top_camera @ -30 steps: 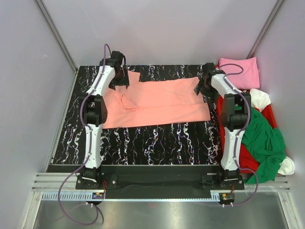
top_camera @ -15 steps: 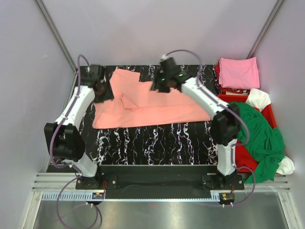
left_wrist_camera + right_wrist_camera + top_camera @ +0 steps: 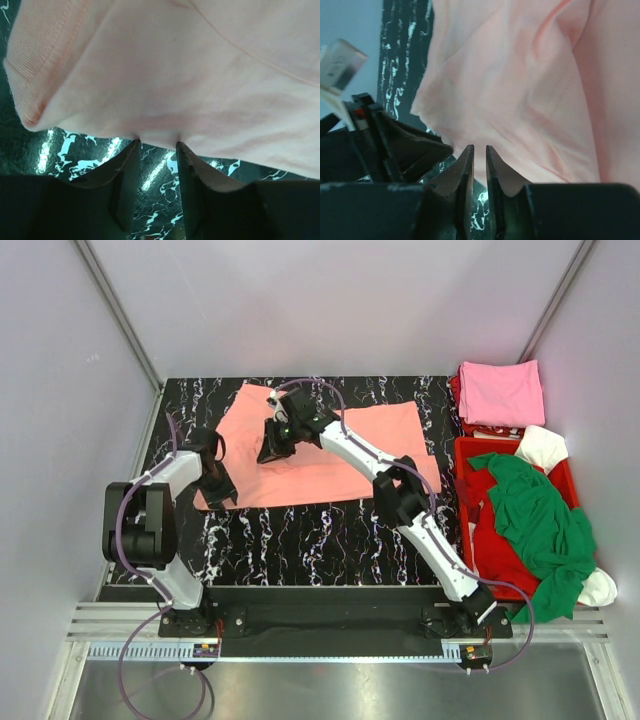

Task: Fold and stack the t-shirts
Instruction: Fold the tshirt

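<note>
Pale grey walls [image 3: 320, 300] boxed in your rig on three sides, with metal frame bars [image 3: 115, 310] running up the back corners. Both arms were working over a black tabletop [image 3: 330, 540] veined with white like marble. Along the near edge ran a metal rail [image 3: 330, 650], with both bases sitting right by it.

Your salmon-orange t-shirt [image 3: 350, 455] lay spread flat across the far half of that table. One corner poked out toward the back left, and the near hem ran roughly parallel to the table edge.

Your left gripper [image 3: 157, 143] sat at the shirt's near-left corner, low over the marble. In the wrist view its jaws stood apart, table pattern showing through the gap, tips right up against the cloth's edge.

Your right arm reached well across the table, and the right gripper [image 3: 480, 146] was over the shirt's left part. Its jaws were almost together with only a thin slit between them, and I couldn't tell if any cloth was caught in there.

Off the table's right side sat the red crate [image 3: 462, 455]. A green t-shirt [image 3: 540, 520] was heaped over a red t-shirt [image 3: 497, 550], and a white t-shirt [image 3: 545, 447] spilled over the rim. Behind the crate a pink t-shirt [image 3: 500, 392] lay folded square, well apart from the salmon one
</note>
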Controlling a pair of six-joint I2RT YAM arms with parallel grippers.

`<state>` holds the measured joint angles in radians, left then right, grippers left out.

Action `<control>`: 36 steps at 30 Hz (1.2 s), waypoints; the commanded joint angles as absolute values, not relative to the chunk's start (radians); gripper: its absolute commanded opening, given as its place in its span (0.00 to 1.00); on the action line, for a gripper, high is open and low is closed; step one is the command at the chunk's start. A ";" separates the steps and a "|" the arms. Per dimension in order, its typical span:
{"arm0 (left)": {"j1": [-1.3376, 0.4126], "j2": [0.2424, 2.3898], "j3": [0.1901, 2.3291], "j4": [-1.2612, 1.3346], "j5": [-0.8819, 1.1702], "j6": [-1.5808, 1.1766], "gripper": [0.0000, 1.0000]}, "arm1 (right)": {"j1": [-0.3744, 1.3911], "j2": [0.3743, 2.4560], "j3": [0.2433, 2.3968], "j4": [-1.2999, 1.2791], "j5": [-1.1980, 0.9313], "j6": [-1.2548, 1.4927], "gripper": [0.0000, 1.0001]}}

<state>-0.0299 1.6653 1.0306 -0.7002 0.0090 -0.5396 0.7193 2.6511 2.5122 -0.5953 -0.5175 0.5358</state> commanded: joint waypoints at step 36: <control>0.061 1.557 1.011 -0.597 -0.028 -0.563 0.67 | 0.532 2.184 2.217 -0.566 0.378 0.239 0.72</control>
